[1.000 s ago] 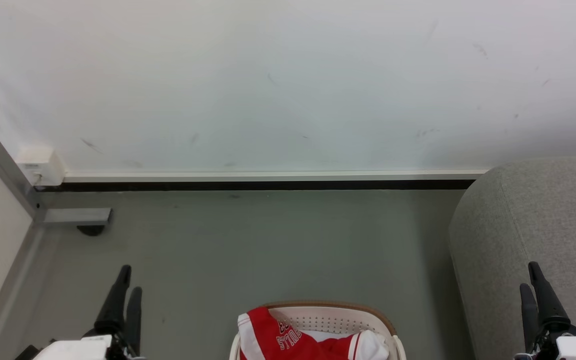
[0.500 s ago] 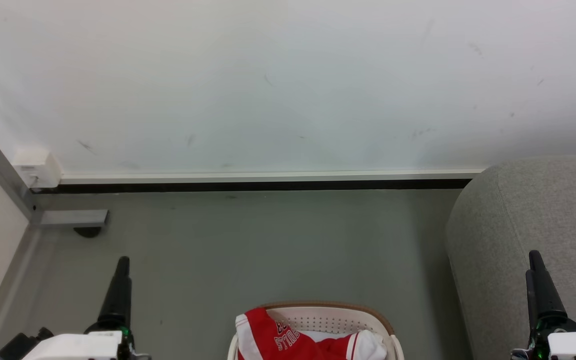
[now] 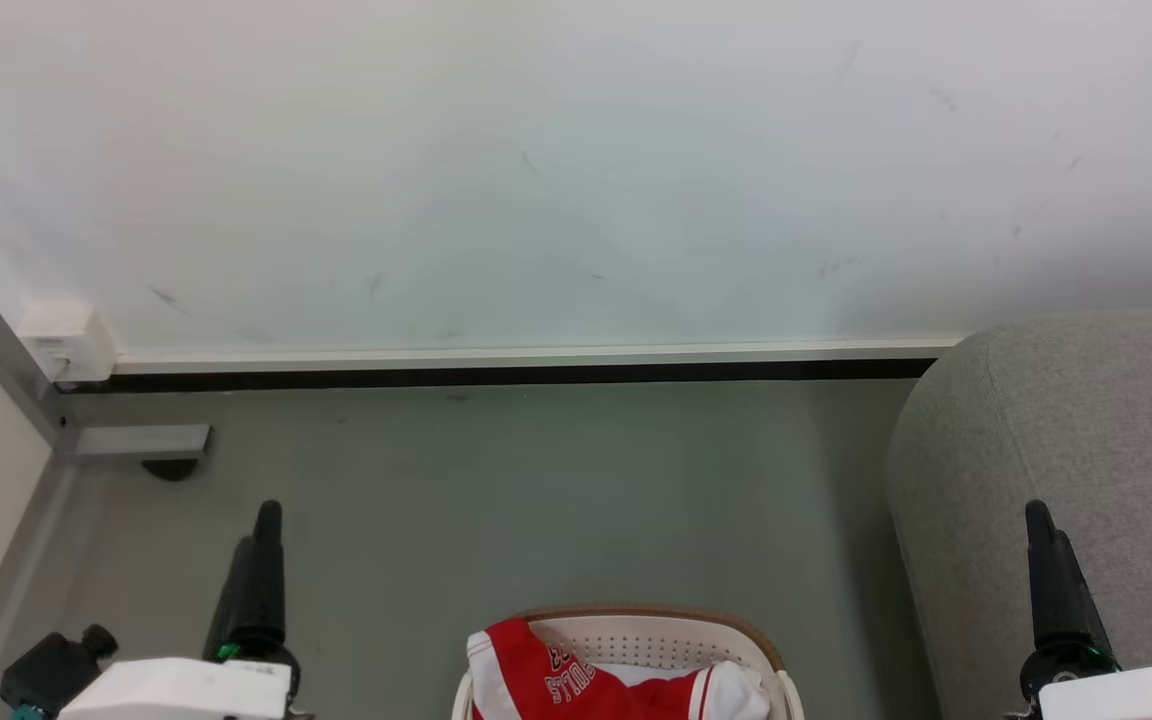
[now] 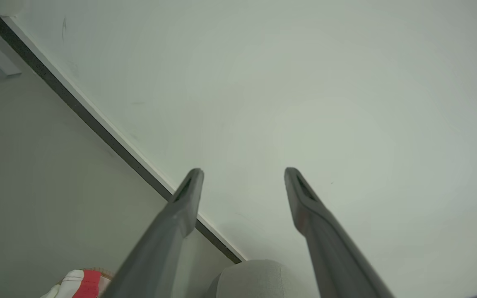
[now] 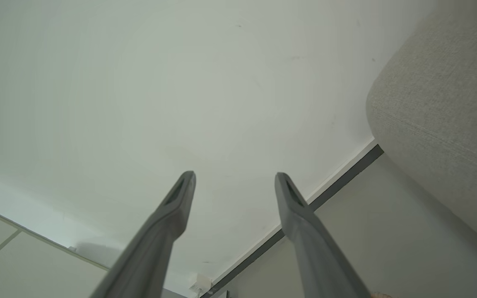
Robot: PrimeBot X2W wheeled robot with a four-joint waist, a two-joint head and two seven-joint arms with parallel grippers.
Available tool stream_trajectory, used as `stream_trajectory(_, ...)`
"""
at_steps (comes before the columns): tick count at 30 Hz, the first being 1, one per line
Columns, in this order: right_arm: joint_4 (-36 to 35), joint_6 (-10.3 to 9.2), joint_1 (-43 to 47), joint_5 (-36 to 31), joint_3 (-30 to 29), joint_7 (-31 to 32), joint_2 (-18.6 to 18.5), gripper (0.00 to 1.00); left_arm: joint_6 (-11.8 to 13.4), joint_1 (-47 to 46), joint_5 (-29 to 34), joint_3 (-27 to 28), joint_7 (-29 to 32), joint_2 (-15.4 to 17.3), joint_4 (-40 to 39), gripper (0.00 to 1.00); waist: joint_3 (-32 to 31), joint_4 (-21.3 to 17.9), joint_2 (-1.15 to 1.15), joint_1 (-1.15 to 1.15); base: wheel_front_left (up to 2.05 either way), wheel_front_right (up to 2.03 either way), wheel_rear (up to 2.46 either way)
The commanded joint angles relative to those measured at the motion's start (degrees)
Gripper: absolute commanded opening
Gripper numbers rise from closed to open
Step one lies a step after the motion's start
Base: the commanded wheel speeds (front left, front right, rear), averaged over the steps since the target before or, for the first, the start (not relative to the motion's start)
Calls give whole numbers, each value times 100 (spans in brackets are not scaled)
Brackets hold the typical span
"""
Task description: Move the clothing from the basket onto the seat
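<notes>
The clothing (image 3: 576, 690) lies in the basket (image 3: 658, 644) — left gripper (image 4: 242, 171), right gripper (image 5: 234, 176) gaping; empty.

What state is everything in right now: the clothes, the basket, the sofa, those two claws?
Red clothing: crumpled, lying in the basket.
Basket: upright on the floor, holding clothes.
Sofa: standing apart from the basket, to its right.
Left gripper: open, holding nothing.
Right gripper: open, holding nothing.

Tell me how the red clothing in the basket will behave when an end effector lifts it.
The red clothing lies bunched in folds in the basket, so it is probably floppy and will sag from any pinch point. It looks like thin fabric, so likely light. A white cloth lies against it and might drag along.
</notes>
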Motion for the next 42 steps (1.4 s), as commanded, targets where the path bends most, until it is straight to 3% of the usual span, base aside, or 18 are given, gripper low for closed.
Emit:
stream_trajectory(1,-35,-4,-55,-271,-83,-12,-12,100,-37,-30,241,-13,-68,46,-96,100,-3,-4,0,0,0,0,0)
stream_trajectory(17,370,-5,-115,-2726,-303,-37,282,100,-72,68,2092,-134,-367,60,58,100,-45,-83,0,0,0,0,0)
stream_trajectory(42,746,-8,-184,-4517,-558,-60,615,100,-94,116,3685,-206,-749,67,55,100,-63,-185,0,0,0,0,0)
